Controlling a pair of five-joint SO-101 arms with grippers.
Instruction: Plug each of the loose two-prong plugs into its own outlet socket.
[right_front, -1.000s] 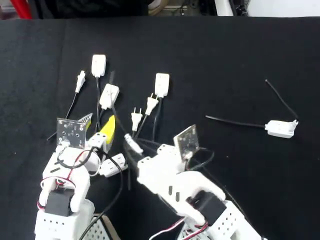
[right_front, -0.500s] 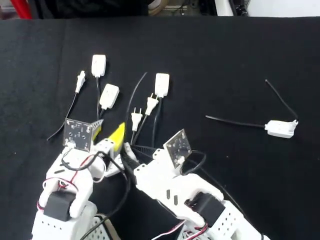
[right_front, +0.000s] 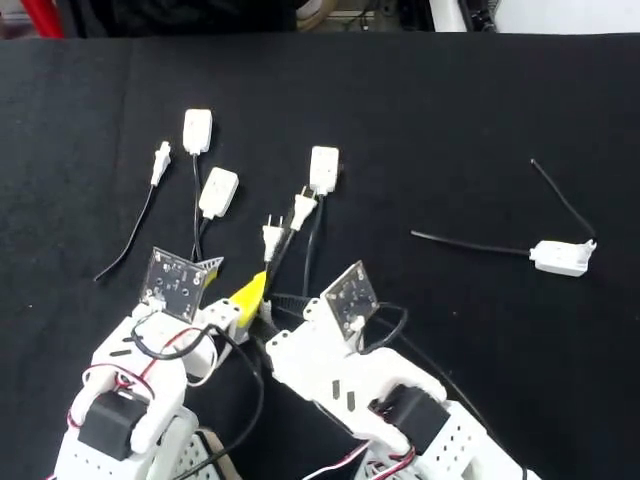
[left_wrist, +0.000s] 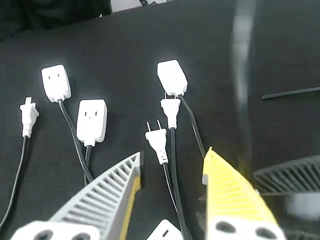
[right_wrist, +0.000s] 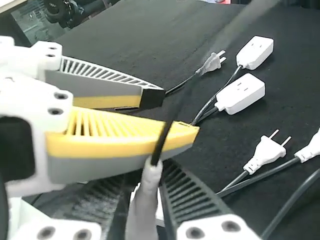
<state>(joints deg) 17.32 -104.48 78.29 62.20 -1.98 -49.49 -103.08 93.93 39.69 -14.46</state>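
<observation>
Three white sockets (right_front: 197, 130) (right_front: 218, 192) (right_front: 323, 168) lie ahead of my left gripper on the black table. One loose plug (right_front: 161, 160) rests at the far left, another plug (right_front: 271, 235) sits mid-table, and a third plug (right_front: 303, 208) points at the rightmost of the three sockets. My left gripper (right_front: 238, 270) is open, and the middle plug (left_wrist: 159, 140) lies ahead between its grey and yellow fingers. Close beside it, my right gripper (right_front: 268, 318) is shut on a white plug (right_wrist: 144, 192) whose black cable runs up past the left arm's yellow finger (right_wrist: 125, 132).
A white socket with a plug in it (right_front: 560, 257) lies at the far right, with thin black cables trailing from it. Black cords cross the table between the two arms. A white piece (left_wrist: 165, 231) shows low between my left gripper's fingers.
The left arm has swung right and nearer the front edge, close to the right gripper. The held plug's black cable swung to the right.
</observation>
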